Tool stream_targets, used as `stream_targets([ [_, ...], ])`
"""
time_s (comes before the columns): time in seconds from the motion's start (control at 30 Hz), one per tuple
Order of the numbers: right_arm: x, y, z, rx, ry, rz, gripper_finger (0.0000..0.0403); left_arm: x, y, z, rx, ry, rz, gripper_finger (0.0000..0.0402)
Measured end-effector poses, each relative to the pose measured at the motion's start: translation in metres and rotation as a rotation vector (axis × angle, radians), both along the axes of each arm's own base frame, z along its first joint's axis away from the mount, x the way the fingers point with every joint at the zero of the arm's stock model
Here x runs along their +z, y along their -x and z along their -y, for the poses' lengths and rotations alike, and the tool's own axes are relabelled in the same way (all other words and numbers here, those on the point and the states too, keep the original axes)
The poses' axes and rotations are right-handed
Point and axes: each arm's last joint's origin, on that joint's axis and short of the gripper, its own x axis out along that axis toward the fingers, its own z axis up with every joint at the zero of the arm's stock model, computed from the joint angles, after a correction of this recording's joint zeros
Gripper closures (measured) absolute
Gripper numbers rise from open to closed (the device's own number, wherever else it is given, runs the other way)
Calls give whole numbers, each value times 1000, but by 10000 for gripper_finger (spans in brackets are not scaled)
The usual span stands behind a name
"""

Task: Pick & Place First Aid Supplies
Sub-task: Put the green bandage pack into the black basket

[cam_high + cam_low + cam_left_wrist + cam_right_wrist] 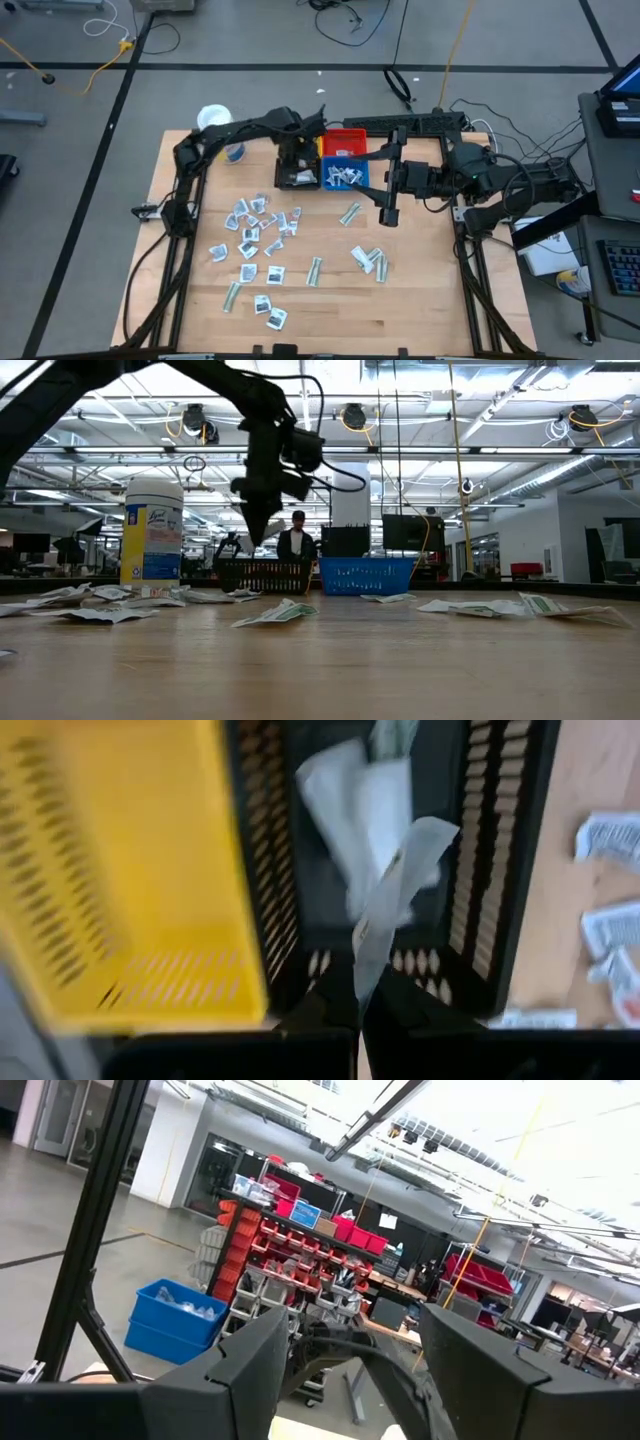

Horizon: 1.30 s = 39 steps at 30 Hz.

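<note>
My left gripper [298,166] hangs over the black bin [500,870], fingers pointing down and shut on a long narrow white packet [395,905]. White packets [350,810] lie inside that bin, and a yellow bin [130,880] stands beside it. In the low view the left gripper [256,525] is above the black bin [262,575]. Many more packets [255,228] lie flat on the wooden table [420,310]. My right gripper [389,208] is raised near the blue bin [345,177], pointing about level; in the right wrist view its fingers [350,1380] stand open on nothing. My left gripper pinches one end of the narrow packet [362,978] between its two fingertips [330,1005], coming from above. The strip hangs down below the fingers into the mouth of the black bin. Whether its lower end touches the packets there, I cannot tell.
A red bin [345,142] stands behind the blue one. A round white-lidded jar [214,118] is at the table's far left, tall in the low view [152,532]. Loose packets [368,258] also lie right of centre. A person stands in the room beyond the table [297,542].
</note>
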Motion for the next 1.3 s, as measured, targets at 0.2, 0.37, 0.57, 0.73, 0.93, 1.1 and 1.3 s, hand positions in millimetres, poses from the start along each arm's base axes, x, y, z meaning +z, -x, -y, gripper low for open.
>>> stream_targets([
  [0.2,0,0,0,-2,0,0,181,-34,-17,2,7,46,-20,401],
  [0.37,0,0,0,-3,-1,0,181,-49,-20,-1,48,54,-53,398],
  [0.57,0,0,0,-2,-9,-1,181,-45,-18,-5,96,45,-37,353],
  [0.73,0,0,0,-1,-9,-1,181,-36,-16,-6,102,37,2,276],
  [0.93,-1,0,0,2,-25,-6,181,-20,-13,-5,165,27,49,196],
  [1.1,-3,-1,0,7,-45,-30,181,27,-7,-9,278,120,338,181],
  [1.3,-8,-2,0,7,-46,-84,181,112,4,13,251,139,758,202],
])
